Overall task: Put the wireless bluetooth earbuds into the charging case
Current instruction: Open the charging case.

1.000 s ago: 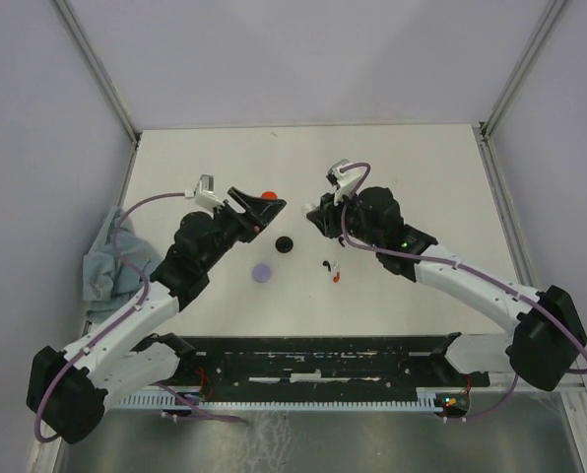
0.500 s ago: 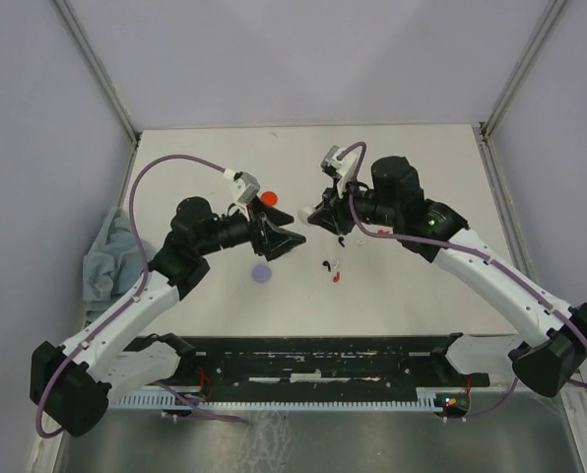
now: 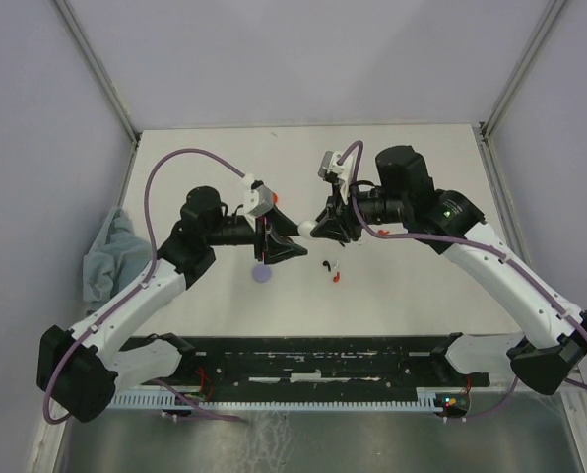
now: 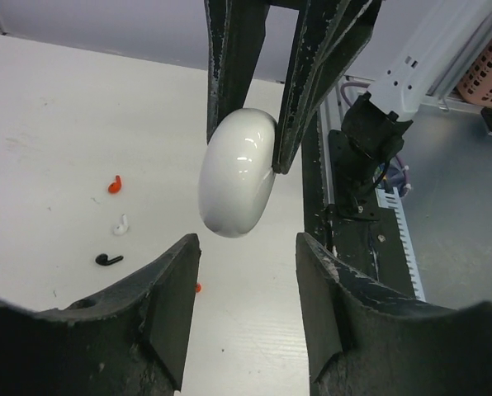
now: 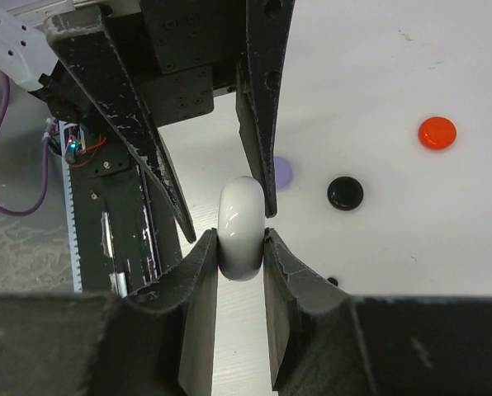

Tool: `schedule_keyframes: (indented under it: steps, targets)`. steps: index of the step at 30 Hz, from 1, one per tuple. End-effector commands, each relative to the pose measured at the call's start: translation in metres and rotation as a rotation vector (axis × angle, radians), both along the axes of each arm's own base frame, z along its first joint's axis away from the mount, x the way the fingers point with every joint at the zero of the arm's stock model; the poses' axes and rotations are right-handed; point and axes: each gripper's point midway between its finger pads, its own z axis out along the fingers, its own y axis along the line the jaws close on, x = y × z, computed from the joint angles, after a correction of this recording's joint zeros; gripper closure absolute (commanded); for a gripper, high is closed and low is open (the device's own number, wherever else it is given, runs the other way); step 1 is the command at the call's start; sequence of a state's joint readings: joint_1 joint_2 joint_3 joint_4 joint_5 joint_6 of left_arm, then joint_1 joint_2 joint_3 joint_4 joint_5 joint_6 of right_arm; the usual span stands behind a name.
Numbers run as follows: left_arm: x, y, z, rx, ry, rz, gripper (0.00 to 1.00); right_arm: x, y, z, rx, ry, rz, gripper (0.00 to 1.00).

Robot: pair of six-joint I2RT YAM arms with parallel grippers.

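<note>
Holding the white charging case (image 5: pixel 241 219) clear of the desk (image 3: pixel 422 177): right gripper (image 5: pixel 240 241) is clamped across its thin dimension, lid closed. Left gripper (image 4: pixel 246 245) faces it head-on, jaws spread wider than the case, no contact visible. Case sits dead ahead of the left gripper, just past its fingertips, long axis in line with the right fingers. None of the earbuds are in the case, all on the desk beneath: two red earbuds (image 4: pixel 114 183), two white earbuds (image 4: pixel 120 223), two black earbuds (image 4: pixel 108 259). Six counted, lavender not seen. Discs, three: orange-red disc (image 5: pixel 437 132), black disc (image 5: pixel 345 192), lavender disc (image 5: pixel 283 172). One case. Likely next: left gripper grips it to open the lid.
</note>
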State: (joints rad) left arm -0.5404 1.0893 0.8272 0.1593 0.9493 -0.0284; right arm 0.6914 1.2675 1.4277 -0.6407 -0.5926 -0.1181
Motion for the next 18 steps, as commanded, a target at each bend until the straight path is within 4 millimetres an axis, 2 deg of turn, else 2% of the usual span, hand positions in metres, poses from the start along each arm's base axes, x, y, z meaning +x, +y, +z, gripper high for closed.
schedule_keyframes:
  steps: [1, 5, 10, 18]
  targets:
    - [-0.006, -0.004, 0.033, -0.069, -0.126, -0.085, 0.45, -0.006, 0.002, 0.016, 0.021, -0.03, 0.058, 0.93]
    - [-0.008, -0.004, 0.036, -0.086, -0.125, -0.092, 0.48, -0.005, 0.004, 0.014, 0.023, -0.026, 0.063, 0.93]
    - [-0.01, -0.004, 0.041, -0.107, -0.123, -0.088, 0.57, -0.004, 0.008, 0.012, 0.029, -0.01, 0.07, 0.93]
    - [-0.01, -0.004, 0.045, -0.136, -0.111, -0.08, 0.62, -0.003, 0.01, 0.011, 0.037, -0.009, 0.074, 0.93]
